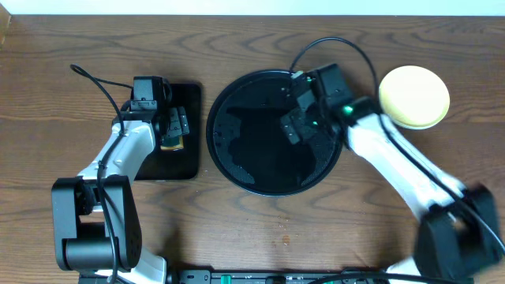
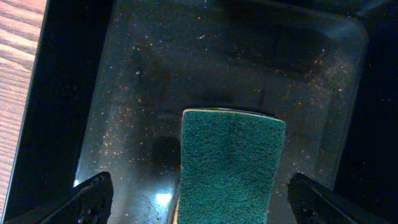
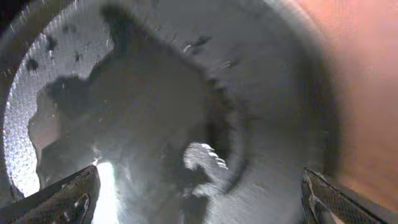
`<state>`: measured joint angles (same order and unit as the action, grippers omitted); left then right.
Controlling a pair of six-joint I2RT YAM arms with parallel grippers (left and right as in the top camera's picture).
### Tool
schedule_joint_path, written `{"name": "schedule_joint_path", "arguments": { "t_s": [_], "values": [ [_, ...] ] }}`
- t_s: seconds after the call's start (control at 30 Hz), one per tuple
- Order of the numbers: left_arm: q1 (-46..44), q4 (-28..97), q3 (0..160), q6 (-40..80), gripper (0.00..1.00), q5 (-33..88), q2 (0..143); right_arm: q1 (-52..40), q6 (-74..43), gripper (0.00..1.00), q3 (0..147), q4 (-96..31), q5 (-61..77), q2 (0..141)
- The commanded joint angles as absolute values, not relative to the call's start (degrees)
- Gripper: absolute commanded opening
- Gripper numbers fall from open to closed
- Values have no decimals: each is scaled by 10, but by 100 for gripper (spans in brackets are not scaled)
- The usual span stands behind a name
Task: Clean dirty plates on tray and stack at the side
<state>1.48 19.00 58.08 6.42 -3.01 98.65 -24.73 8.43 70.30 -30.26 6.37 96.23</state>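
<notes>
Plate [image 1: 414, 96] beside tray [image 1: 237, 166], sponge [image 2: 230, 165] under open left hand [image 2: 202, 194]

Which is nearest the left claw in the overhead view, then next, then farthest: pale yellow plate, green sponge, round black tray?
1. Nearest, the green sponge: directly under the open left claw, on the rectangular black tray.
2. Next, the round black tray: mid-table, to the claw's right.
3. Farthest, the pale yellow plate: far right, beyond the round tray.

Overhead view: even light, sharp except the motion-blurred right arm. Left wrist view: dim, small glare spot on rectangular tray [image 2: 249, 56]. Right wrist view: heavy motion blur, bright glare on tray [image 3: 155, 93] lower left.
</notes>
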Motion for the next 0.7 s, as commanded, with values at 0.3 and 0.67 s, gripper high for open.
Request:
{"name": "schedule_joint_path", "arguments": {
  "t_s": [0.3, 0.67],
  "values": [
    [17, 190, 583, 67, 89, -37, 981, -147, 164, 99, 655, -243, -103, 491],
    [17, 190, 583, 67, 89, -37, 981, -56, 163, 99, 413, -91, -99, 154]
  ]
}}
